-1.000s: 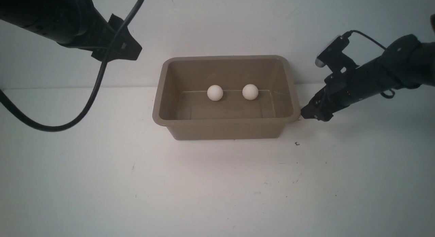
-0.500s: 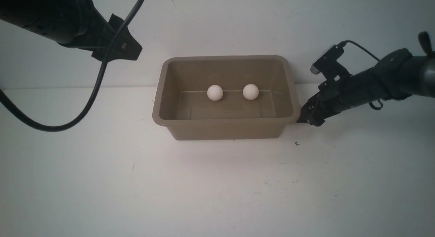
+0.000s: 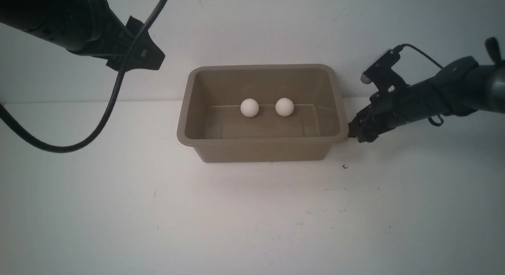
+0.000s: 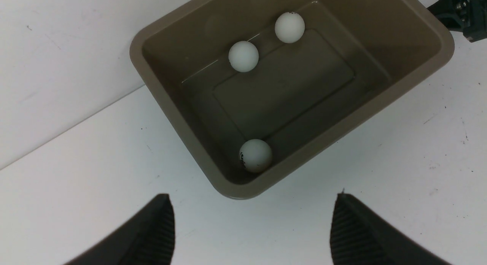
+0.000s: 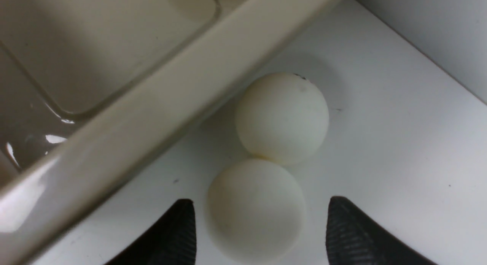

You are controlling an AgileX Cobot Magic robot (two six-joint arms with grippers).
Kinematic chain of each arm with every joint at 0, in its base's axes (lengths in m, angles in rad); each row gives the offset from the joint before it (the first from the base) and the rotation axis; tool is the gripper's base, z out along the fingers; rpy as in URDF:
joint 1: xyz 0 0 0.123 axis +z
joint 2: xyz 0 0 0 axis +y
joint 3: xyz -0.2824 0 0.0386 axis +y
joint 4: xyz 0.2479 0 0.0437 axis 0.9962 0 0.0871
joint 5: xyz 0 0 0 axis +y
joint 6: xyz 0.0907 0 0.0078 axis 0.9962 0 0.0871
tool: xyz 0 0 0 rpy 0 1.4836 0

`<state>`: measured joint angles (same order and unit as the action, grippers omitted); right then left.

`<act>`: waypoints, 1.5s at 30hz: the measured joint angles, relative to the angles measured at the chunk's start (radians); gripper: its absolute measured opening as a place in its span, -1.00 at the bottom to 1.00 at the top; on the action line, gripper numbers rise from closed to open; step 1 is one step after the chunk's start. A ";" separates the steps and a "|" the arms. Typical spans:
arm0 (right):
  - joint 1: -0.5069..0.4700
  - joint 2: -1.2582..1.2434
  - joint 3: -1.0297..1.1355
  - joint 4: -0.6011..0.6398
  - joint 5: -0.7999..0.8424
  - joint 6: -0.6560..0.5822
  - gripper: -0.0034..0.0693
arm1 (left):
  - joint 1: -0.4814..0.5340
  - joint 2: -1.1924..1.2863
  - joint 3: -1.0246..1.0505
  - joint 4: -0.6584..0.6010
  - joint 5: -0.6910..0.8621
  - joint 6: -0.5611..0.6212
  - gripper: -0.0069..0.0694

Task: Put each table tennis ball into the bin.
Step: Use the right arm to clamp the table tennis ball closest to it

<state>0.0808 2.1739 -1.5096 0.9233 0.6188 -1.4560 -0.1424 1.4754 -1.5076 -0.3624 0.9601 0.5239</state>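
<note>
Right-hand ball (image 3: 284, 107) leftward inside bin (image 3: 260, 141), seemingly.

Inside the bin (image 3: 260, 141), the right ball (image 3: 284, 107) now sits closer to the left ball (image 3: 249, 107), having rolled along the far wall toward the robot's left. The right gripper (image 3: 352, 134) now reaches nearer the bin, its tips just beside the near right corner of the rim. The right arm (image 3: 426, 99) now lies flatter and lower over the table (image 3: 236, 212), with its wrist camera (image 3: 380, 70) lower and shifted toward the bin.
</note>
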 joint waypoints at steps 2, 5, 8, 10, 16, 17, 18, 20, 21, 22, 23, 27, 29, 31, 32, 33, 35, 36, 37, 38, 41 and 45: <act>0.002 0.000 0.000 0.015 0.003 -0.002 0.25 | 0.000 0.000 0.000 0.000 0.000 0.000 0.47; 0.003 0.000 0.000 0.020 0.007 -0.003 0.25 | 0.000 0.000 0.000 -0.001 0.000 0.000 0.47; 0.003 0.000 0.000 0.023 0.009 -0.003 0.27 | 0.000 0.000 0.000 -0.001 0.000 0.000 0.47; 0.003 0.000 0.000 0.025 0.010 -0.003 0.31 | 0.000 0.000 0.000 -0.001 0.000 0.000 0.47; 0.003 0.000 0.000 0.027 0.009 -0.003 0.34 | 0.000 0.000 0.000 -0.001 0.000 0.000 0.47; 0.003 0.000 0.000 0.028 0.008 -0.003 0.34 | 0.000 0.000 0.000 -0.001 0.000 0.000 0.47; 0.003 0.000 0.000 0.028 0.008 -0.003 0.34 | 0.000 0.000 0.000 -0.001 0.000 0.000 0.47; 0.003 0.005 -0.001 0.031 0.007 -0.003 0.34 | 0.000 0.000 0.000 -0.001 0.000 0.000 0.47; 0.003 0.010 -0.002 0.034 0.006 -0.003 0.34 | 0.000 0.000 0.000 -0.001 0.000 0.000 0.47; 0.003 0.017 -0.002 0.035 0.006 -0.003 0.34 | 0.000 0.000 0.000 -0.001 0.000 0.000 0.47; 0.003 0.017 -0.002 0.035 0.006 -0.003 0.34 | 0.000 0.000 0.000 -0.001 0.000 0.000 0.47; 0.003 0.046 -0.002 0.036 0.006 -0.003 0.34 | 0.000 0.000 0.000 -0.001 0.000 0.000 0.47; 0.003 0.054 -0.002 0.039 0.005 -0.003 0.34 | 0.000 0.000 0.000 -0.002 0.000 0.000 0.47; 0.003 0.059 -0.002 0.043 0.005 -0.003 0.33 | 0.000 0.000 0.000 -0.005 0.000 0.000 0.47; 0.003 0.062 -0.002 0.043 0.005 -0.003 0.32 | 0.000 0.000 0.000 -0.006 0.000 0.000 0.47; 0.003 0.066 -0.002 0.043 0.005 -0.003 0.30 | 0.000 0.000 0.000 -0.007 0.000 0.000 0.47; 0.003 0.067 -0.004 0.047 -0.001 -0.003 0.19 | 0.000 0.000 0.000 -0.008 0.000 0.000 0.47; 0.003 0.067 -0.005 0.048 -0.003 -0.003 0.14 | 0.000 0.000 0.000 -0.009 0.000 0.000 0.47; 0.003 0.067 -0.005 0.050 -0.007 -0.003 0.06 | 0.000 0.000 0.000 -0.009 0.000 0.000 0.47; 0.003 0.067 -0.005 0.051 -0.009 -0.003 0.05 | 0.000 0.000 0.000 -0.009 0.000 0.000 0.47; 0.002 0.067 -0.005 0.047 -0.021 -0.003 0.06 | 0.000 0.000 0.000 -0.009 0.000 0.000 0.47; -0.024 0.027 -0.005 0.017 -0.002 -0.003 0.06 | 0.000 0.000 0.000 -0.009 0.000 0.000 0.47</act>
<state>0.0567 2.2009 -1.5149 0.9399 0.6170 -1.4589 -0.1424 1.4754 -1.5076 -0.3718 0.9601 0.5239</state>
